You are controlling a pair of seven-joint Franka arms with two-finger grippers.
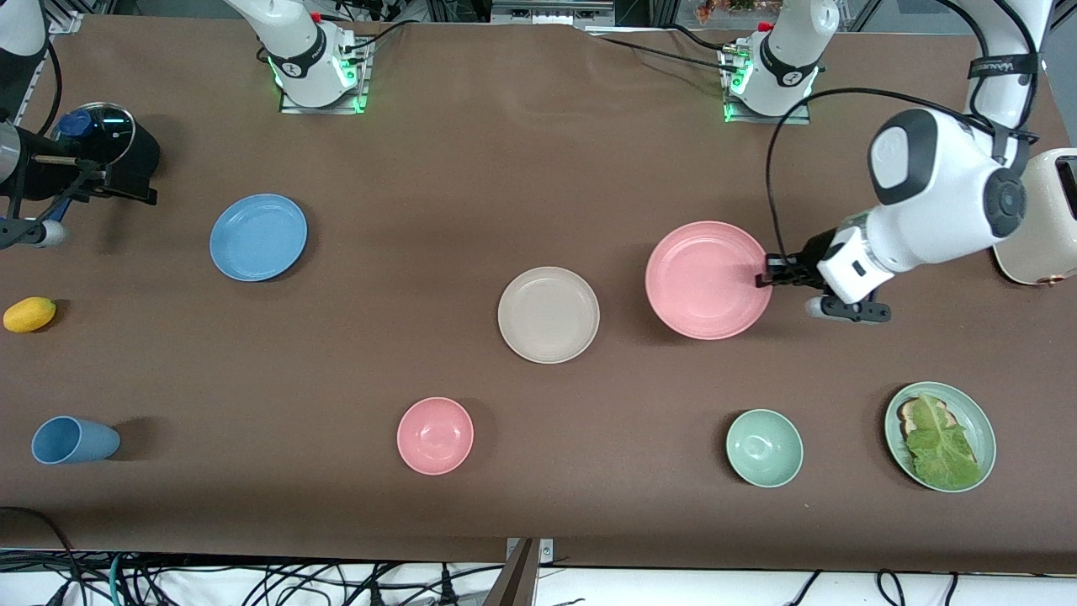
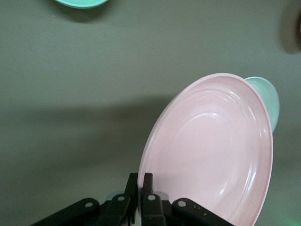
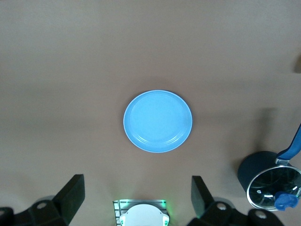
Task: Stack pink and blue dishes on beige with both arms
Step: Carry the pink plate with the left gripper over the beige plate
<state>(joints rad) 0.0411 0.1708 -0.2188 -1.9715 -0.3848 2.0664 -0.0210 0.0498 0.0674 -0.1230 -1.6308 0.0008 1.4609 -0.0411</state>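
Nearest us, the pink bowl (image 1: 435, 435) sits idle. Our left gripper (image 1: 767, 279) pinches the pink plate's (image 1: 705, 279) rim, lifted; next it goes onto the beige plate (image 1: 549, 315). Our right gripper (image 3: 136, 200) hangs wide open, empty, over the blue plate (image 1: 258, 236).

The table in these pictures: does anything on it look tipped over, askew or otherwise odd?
Yes. The blue cup lies on its side near the right arm's end of the table. The pink plate is tilted, because the left gripper is shut on its rim. The right gripper hangs open above the flat blue plate.
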